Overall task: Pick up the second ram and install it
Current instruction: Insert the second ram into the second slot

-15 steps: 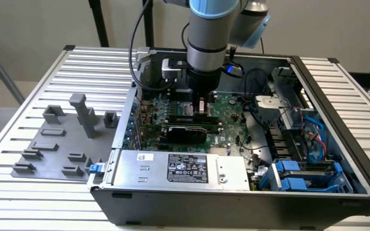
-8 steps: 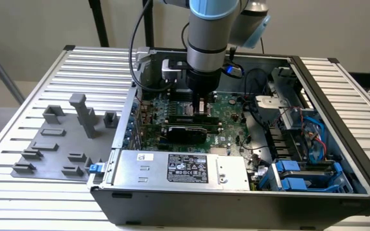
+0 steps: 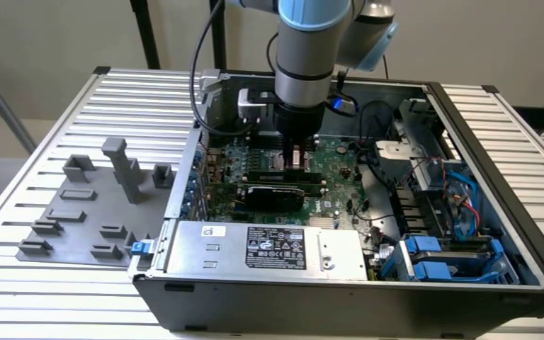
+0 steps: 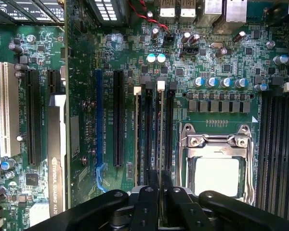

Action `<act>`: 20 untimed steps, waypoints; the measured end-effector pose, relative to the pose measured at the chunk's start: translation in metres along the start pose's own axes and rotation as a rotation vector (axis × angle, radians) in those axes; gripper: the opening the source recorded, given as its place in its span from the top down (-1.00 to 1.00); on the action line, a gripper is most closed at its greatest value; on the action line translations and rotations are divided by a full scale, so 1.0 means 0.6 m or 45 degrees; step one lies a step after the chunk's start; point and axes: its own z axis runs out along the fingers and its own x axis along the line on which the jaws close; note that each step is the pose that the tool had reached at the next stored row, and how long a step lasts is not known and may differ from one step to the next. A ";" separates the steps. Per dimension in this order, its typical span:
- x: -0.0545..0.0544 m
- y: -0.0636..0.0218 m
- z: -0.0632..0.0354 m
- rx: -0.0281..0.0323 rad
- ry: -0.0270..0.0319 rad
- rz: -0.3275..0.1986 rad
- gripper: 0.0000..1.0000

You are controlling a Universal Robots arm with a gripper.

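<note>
The hand (image 4: 159, 185) stands low over the motherboard (image 4: 216, 57), its fingers (image 4: 145, 202) pinching the second ram (image 4: 161, 134) edge-on, so the stick sits upright in its slot between the black DIMM slots (image 4: 149, 139) beside the CPU socket (image 4: 216, 166).

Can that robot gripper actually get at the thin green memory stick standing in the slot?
Probably yes: the gripper sits directly over the thin green memory stick, fingers either side of its edge, nothing between them.
</note>
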 end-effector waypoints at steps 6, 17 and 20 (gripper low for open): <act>0.000 0.000 0.001 0.0000 0.0001 0.000 0.44; -0.001 0.000 -0.033 -0.0001 -0.0016 0.000 0.44; -0.001 0.000 -0.034 0.0001 -0.0019 0.000 0.62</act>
